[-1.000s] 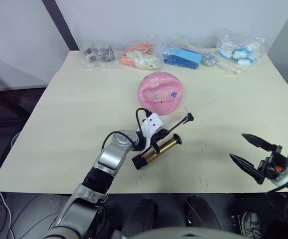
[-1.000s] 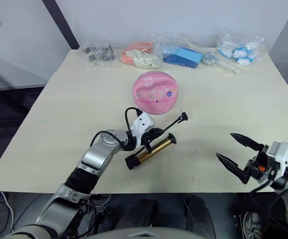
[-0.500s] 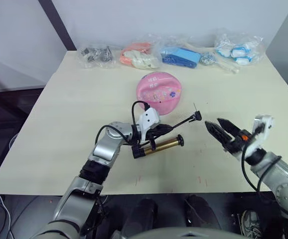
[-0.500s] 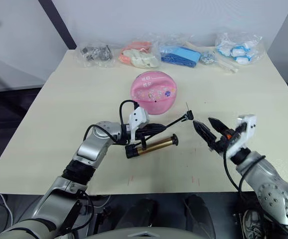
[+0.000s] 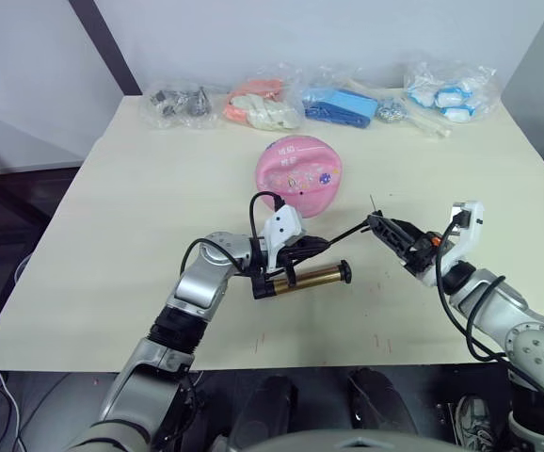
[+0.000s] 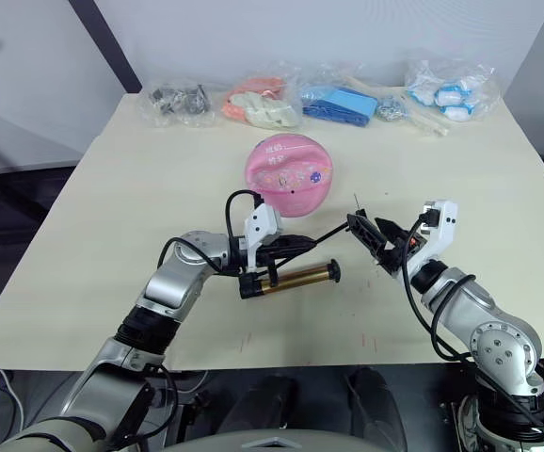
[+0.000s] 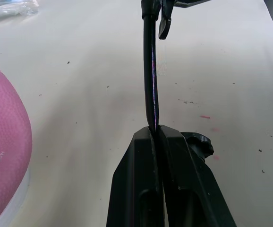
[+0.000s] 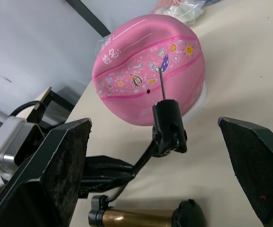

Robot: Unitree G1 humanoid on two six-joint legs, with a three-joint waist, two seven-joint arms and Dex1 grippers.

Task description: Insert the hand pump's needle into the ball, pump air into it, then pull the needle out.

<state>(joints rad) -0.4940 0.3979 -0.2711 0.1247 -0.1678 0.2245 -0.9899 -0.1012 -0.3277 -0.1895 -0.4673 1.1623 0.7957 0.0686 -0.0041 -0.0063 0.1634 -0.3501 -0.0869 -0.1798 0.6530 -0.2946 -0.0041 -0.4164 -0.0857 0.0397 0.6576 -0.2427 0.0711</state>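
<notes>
Pink ball [image 5: 299, 175] with little pictures, at 12 o'clock. Gold hand pump [image 5: 310, 276] lying flat at 6 o'clock of it. Thin needle [image 8: 161, 83] pointing up at hose end.

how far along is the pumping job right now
Early. Done: the left gripper is shut on the hose, holding it up off the table. In hand: the right gripper is open with its fingers either side of the needle fitting, not closed on it. Left: the needle is not in the ball, so inserting, pumping and pulling out all remain.
</notes>
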